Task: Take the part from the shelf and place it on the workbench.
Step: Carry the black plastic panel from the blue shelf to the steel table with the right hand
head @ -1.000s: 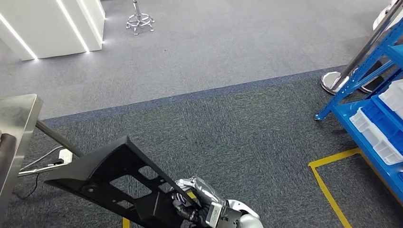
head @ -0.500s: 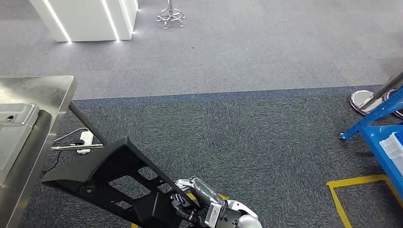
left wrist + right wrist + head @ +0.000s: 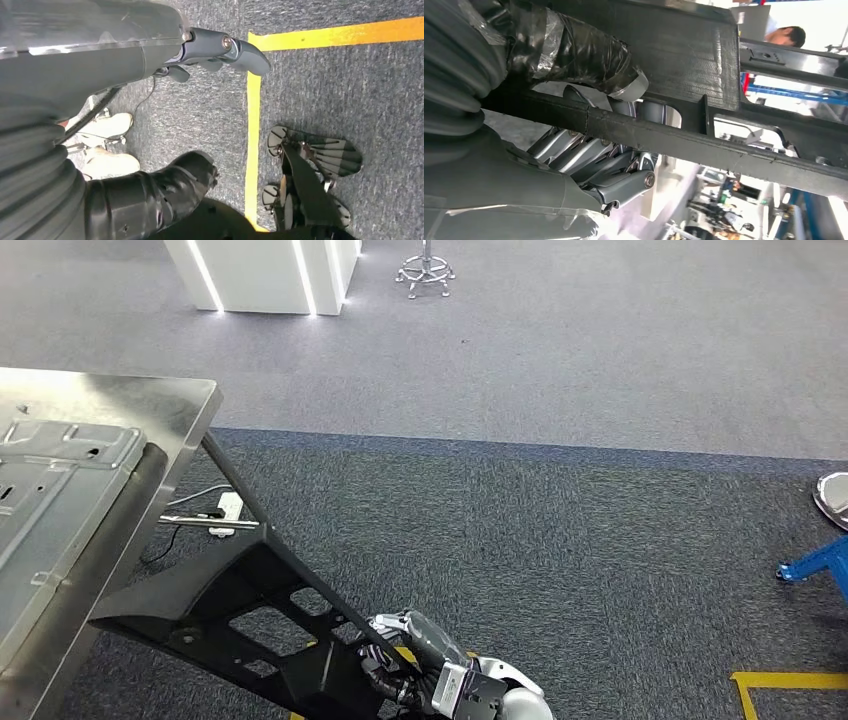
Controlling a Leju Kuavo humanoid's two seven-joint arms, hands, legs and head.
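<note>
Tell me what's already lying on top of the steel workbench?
A grey stamped metal panel lies on the steel workbench. Its left part is cut off by the picture edge.

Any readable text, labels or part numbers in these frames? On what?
None readable.
black part, held by the right hand: no label or number visible.
metal workbench and the panel on it: bare, no print.
Yellow floor tape: plain line, no lettering.
Background past the part in the right wrist view: too blurred to tell.
</note>
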